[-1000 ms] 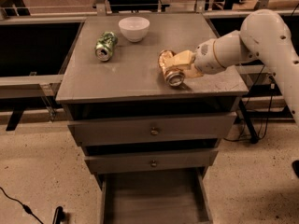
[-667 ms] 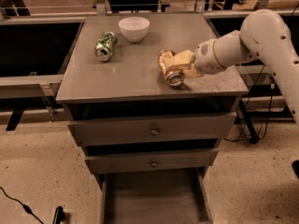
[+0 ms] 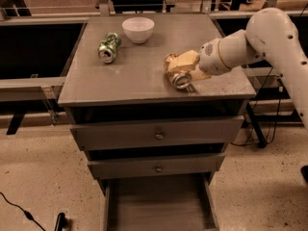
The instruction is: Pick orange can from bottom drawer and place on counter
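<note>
The orange can lies on its side on the counter, right of centre near the front edge, its silver end facing the front. My gripper reaches in from the right and its tan fingers are opening to let go of the can, which rests on the counter top. The bottom drawer is pulled open below, and its grey floor shows nothing in it.
A green-and-white can lies on its side at the counter's back left, next to a white bowl. The two upper drawers are shut. My white arm spans the counter's right edge. A black cable lies on the floor at the left.
</note>
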`<control>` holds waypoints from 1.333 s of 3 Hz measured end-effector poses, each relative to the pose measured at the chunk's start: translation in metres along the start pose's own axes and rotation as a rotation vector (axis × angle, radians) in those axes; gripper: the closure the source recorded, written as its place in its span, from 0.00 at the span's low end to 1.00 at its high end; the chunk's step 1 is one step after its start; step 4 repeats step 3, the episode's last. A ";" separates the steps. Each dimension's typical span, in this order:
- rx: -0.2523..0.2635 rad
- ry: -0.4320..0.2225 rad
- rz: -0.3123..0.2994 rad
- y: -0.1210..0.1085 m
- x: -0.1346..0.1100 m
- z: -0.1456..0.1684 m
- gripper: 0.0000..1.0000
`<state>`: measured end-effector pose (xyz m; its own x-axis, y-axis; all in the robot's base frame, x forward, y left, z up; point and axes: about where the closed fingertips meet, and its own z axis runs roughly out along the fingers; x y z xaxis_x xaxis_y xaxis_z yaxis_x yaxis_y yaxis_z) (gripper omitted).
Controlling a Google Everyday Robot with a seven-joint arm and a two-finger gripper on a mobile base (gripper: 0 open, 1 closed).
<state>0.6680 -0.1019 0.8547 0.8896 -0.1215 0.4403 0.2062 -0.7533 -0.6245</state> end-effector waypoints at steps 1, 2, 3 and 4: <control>-0.046 0.031 0.015 -0.014 0.012 -0.008 0.00; -0.127 0.109 0.043 -0.032 0.034 -0.021 0.00; -0.127 0.108 0.043 -0.032 0.034 -0.021 0.00; -0.127 0.108 0.043 -0.032 0.034 -0.021 0.00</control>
